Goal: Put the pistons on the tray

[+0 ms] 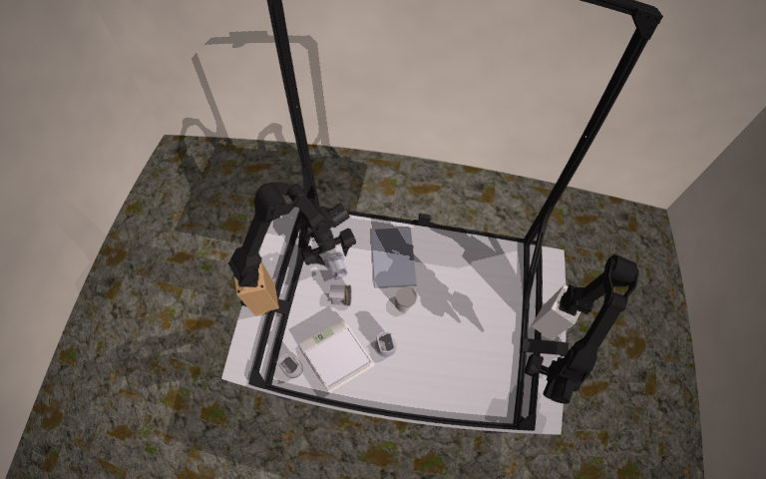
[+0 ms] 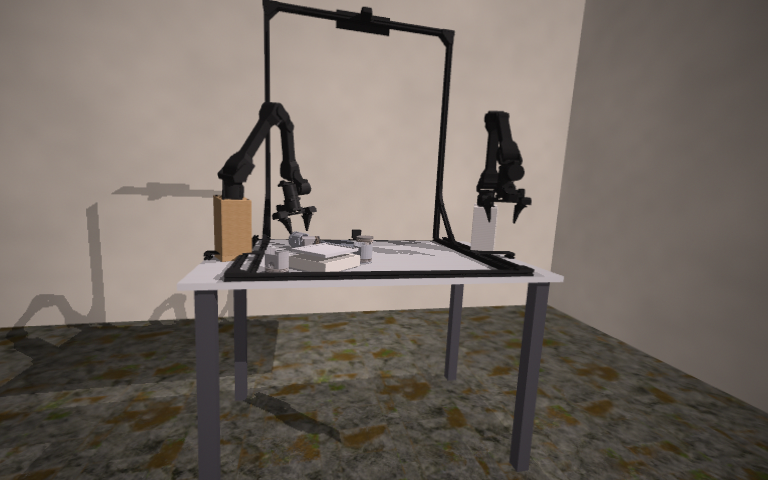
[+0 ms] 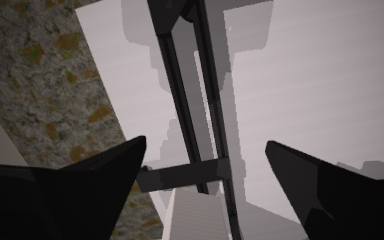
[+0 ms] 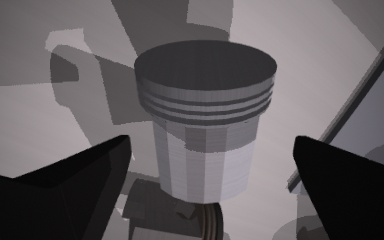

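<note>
My right claw (image 1: 330, 253) (image 2: 299, 230) (image 4: 212, 145) is spread, fingers apart on two sides of banded piston (image 1: 335, 263) (image 4: 205, 165), pinching nothing. In top view, this piston is left of steel tray (image 1: 393, 265) (image 4: 367, 115). Lying piston (image 1: 340, 294) (image 4: 165, 210) is just below it; upright piston (image 1: 405, 299) is near tray's bottom edge. Two hollow-end pistons (image 1: 385, 343) flank scale (image 1: 335, 361), lower left of frame. Left claw (image 1: 539, 372) (image 2: 502, 221) (image 3: 207, 142), right side of frame, is spread too.

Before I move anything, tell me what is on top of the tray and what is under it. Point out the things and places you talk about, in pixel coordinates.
Nothing stands on the tray (image 1: 395, 271) (image 4: 367, 107); only shadow (image 1: 390, 239) (image 4: 378, 156) falls across part of it. Whatever is under it cannot be seen, because the tray covers it.
</note>
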Robot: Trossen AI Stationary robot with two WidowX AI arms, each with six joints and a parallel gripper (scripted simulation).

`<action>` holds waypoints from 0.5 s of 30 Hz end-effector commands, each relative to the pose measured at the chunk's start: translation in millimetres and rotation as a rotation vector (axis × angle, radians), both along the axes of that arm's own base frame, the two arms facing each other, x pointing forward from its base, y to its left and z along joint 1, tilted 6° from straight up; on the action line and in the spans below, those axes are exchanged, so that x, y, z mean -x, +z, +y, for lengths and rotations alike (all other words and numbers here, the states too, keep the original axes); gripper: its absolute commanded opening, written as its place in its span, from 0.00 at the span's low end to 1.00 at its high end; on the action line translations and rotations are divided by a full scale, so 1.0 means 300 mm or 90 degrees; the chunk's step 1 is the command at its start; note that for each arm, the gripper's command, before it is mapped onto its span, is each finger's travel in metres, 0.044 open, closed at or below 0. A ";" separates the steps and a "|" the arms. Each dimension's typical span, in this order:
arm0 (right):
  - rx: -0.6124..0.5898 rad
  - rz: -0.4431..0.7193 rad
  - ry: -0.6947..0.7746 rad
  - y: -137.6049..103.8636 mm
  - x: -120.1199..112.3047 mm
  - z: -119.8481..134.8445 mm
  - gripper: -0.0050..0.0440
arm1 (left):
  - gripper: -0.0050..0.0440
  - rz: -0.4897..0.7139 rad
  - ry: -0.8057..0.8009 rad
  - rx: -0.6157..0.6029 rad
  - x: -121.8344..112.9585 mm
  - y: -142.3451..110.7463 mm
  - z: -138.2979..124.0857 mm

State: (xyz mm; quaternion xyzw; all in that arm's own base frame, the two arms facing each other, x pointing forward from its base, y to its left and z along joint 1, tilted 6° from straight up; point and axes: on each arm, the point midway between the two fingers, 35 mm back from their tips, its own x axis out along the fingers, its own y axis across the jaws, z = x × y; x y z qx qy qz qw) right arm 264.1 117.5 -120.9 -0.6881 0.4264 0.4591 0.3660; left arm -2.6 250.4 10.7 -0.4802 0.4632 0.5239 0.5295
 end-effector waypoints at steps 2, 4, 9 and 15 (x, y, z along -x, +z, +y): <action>0.002 -0.002 -0.001 0.029 0.008 0.006 0.87 | 1.00 -0.001 -0.001 0.000 -0.001 0.000 0.000; 0.002 -0.002 -0.001 0.039 0.010 0.008 0.87 | 1.00 -0.001 -0.001 0.000 -0.001 0.000 0.000; 0.002 -0.002 -0.001 0.055 0.013 0.013 0.87 | 1.00 -0.001 -0.001 0.000 -0.001 0.000 0.000; 0.001 -0.002 -0.001 0.083 0.020 0.020 0.87 | 1.00 -0.001 -0.001 0.000 -0.001 0.000 0.000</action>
